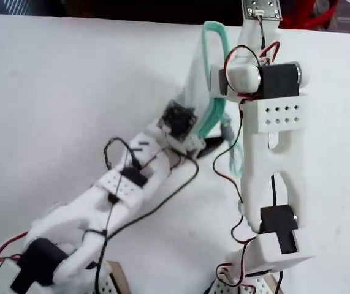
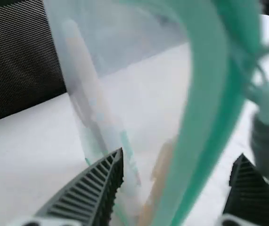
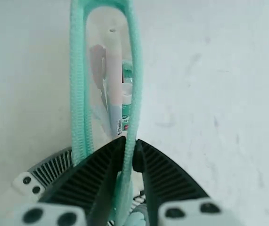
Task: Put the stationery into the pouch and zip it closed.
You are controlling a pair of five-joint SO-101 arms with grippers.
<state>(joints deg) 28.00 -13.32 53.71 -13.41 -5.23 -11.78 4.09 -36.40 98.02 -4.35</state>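
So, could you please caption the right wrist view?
Right arm's jaws clamp the green zipper edge of the clear pouch, stationery inside.

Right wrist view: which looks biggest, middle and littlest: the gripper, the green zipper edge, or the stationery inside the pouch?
1. gripper, though it sits nearest the camera, so that may fool you.
2. green zipper edge, a long loop.
3. stationery, seen through the loop.

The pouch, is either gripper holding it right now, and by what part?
The right gripper is shut on the pouch, pinching its teal zipper edge. The left gripper is open astride that edge, not clamping it.
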